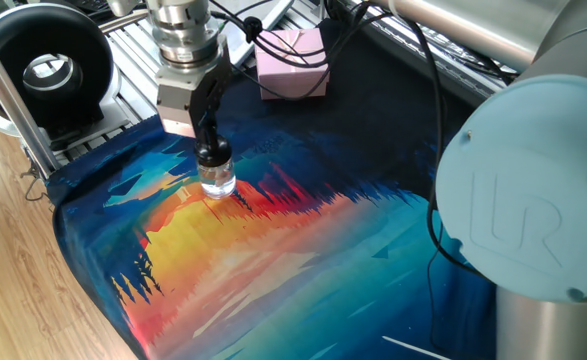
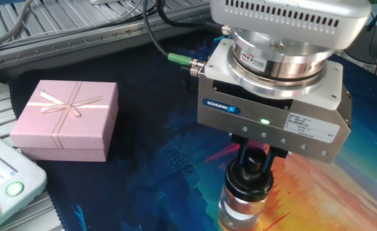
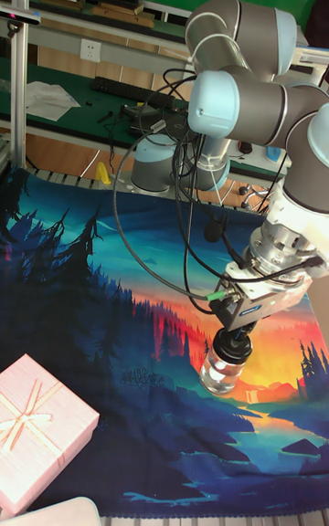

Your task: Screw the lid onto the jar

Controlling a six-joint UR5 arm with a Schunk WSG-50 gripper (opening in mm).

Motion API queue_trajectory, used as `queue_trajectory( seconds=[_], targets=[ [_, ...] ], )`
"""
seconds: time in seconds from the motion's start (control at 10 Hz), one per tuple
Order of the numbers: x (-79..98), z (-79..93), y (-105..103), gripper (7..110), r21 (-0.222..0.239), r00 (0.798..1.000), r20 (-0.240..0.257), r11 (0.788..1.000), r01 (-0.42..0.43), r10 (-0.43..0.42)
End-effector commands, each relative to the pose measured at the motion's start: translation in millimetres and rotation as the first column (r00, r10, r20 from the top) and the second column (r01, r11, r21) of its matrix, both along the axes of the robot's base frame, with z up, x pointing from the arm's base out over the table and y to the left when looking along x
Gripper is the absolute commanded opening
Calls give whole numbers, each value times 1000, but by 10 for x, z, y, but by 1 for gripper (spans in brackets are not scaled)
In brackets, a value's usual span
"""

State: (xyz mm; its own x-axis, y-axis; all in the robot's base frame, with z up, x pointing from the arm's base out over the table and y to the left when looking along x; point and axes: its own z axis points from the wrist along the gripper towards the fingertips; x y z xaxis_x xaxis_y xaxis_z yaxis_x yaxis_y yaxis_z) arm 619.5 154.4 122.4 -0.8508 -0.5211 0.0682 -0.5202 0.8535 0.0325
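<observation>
The UR5 arm dominates the tall fixed view, its pale blue joints stacked above the scene and its wrist pointing straight down; beneath it the worktop carries a big printed mat, a forest sunset in blue, orange and red; at the mat's far edge in one fixed view sits the pink gift box, ribbon bow on top, well apart from the action; the silver Schunk gripper hangs vertical over the centre of the mat, a green light lit on its body; its two dark fingers are clenched on the knob of the lid, one on each side; the black lid sits on the neck of the jar, squarely over it, though how far the thread has taken cannot be told from here; the small clear glass jar stands upright on the mat, right where the red treeline meets the orange glow, directly below the gripper and touching nothing but the lid and the mat.
</observation>
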Motion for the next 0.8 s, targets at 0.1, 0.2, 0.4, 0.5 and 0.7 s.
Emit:
queue_trajectory(
  seconds=[0.1, 0.2, 0.4, 0.5, 0.7],
  targets=[
    [32, 19, 14, 7, 11, 999, -3, 999, 32, -31],
    [48, 23, 19, 7, 14, 998, -2, 998, 59, -59],
    [65, 26, -23, 7, -9, 988, 6, 988, 153, -153],
    [63, 27, -30, 7, -14, 983, 6, 983, 182, -182],
    [58, 30, -37, 7, -23, 971, 5, 971, 239, -239]
  ],
)
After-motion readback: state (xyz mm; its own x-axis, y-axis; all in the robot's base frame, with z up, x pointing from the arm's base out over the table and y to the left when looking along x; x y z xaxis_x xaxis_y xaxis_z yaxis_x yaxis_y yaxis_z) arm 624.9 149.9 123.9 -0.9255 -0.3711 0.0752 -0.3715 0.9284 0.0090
